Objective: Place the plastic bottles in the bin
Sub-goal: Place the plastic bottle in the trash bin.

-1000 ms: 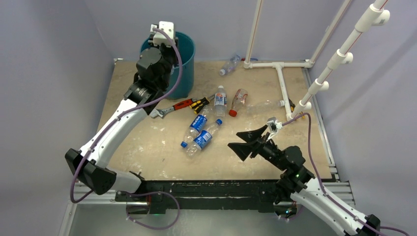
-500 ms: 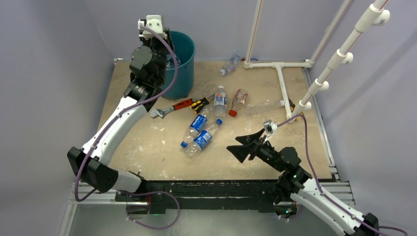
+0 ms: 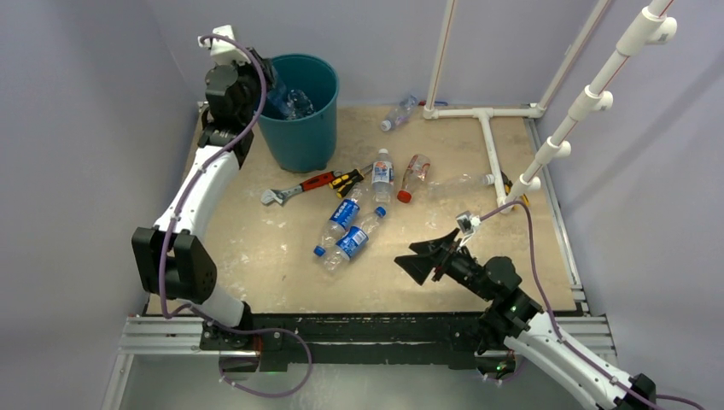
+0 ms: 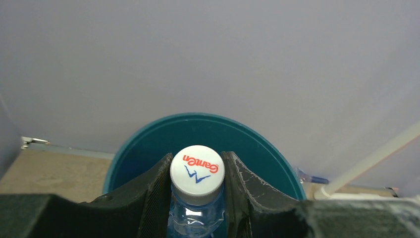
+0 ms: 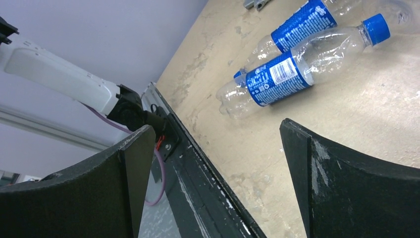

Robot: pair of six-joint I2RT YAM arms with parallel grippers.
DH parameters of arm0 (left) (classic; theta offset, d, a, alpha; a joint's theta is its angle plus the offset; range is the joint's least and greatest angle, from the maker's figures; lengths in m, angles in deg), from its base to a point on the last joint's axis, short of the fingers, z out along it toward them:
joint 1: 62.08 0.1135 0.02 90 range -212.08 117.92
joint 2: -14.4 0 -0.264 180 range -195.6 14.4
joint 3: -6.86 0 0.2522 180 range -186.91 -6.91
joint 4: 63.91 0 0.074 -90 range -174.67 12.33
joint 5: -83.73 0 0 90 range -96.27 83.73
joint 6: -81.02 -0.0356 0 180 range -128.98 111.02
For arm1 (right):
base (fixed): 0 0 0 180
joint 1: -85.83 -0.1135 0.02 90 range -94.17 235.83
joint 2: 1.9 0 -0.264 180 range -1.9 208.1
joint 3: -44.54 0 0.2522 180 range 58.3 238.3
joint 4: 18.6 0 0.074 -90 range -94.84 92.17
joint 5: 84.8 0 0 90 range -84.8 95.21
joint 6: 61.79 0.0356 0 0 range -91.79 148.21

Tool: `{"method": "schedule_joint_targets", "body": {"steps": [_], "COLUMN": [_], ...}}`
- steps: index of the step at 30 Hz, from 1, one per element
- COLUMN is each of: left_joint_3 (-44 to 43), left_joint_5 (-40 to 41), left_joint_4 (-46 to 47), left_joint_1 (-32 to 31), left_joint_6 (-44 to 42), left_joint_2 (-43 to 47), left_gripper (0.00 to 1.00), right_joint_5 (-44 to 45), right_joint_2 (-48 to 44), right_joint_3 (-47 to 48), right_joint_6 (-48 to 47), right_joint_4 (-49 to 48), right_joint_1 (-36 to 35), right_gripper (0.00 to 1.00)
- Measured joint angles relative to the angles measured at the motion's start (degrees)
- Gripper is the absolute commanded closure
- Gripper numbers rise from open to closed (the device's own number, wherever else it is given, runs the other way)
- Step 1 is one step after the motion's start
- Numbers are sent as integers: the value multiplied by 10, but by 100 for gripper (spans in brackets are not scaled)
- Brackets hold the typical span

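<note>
My left gripper (image 3: pixel 270 94) is shut on a clear white-capped plastic bottle (image 3: pixel 294 102) and holds it down into the teal bin (image 3: pixel 309 137) at its left rim. In the left wrist view the white cap (image 4: pixel 197 173) sits clamped between my fingers, with the bin's mouth (image 4: pixel 148 136) right behind it. My right gripper (image 3: pixel 424 256) is open and empty, low over the table's front right. Two blue-labelled bottles (image 3: pixel 350 242) (image 3: pixel 342 215) lie left of it and also show in the right wrist view (image 5: pixel 292 69) (image 5: pixel 303 22).
More bottles lie mid-table: one white-capped (image 3: pixel 382 174), one red-capped (image 3: pixel 412 178), one clear (image 3: pixel 461 182), and one by the back wall (image 3: pixel 398 113). A red-handled wrench (image 3: pixel 294 190) and a yellow-black screwdriver (image 3: pixel 347 179) lie beside the bin. A white pipe frame (image 3: pixel 488 145) stands at right.
My left arm has swung left and back, carrying the bottle from over the bin's middle to its left rim. My right gripper has drifted slightly toward the front.
</note>
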Motion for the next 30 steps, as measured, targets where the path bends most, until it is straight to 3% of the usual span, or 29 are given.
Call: {"method": "schedule_joint_targets", "body": {"steps": [6, 8, 11, 12, 18, 22, 26, 30], "left_joint_3": [0, -1, -9, -11, 11, 78, 139, 186], "left_joint_5": [-91, -118, -146, -151, -156, -151, -124, -100], "left_joint_4": [0, -2, -20, -28, -50, -61, -61, -82], "left_joint_1": [6, 5, 5, 5, 5, -7, -71, -94], "left_joint_6": [45, 56, 70, 75, 118, 132, 125, 119], "left_joint_2": [-24, -31, -40, -41, 11, 149, 301, 384], "left_gripper": [83, 50, 14, 8, 1, 1, 1, 3], "right_joint_5": [0, 0, 1, 4, 41, 69, 95, 108], "right_joint_2": [23, 25, 21, 16, 3, 4, 7, 7], "right_joint_3": [0, 0, 0, 0, 1, 2, 2, 4], "right_joint_6": [-3, -5, -8, -9, -8, -1, 4, 6], "right_joint_4": [13, 24, 34, 37, 68, 83, 90, 89], "right_joint_1": [0, 0, 0, 0, 0, 0, 0, 0], "right_gripper": [1, 1, 1, 1, 1, 1, 1, 2]}}
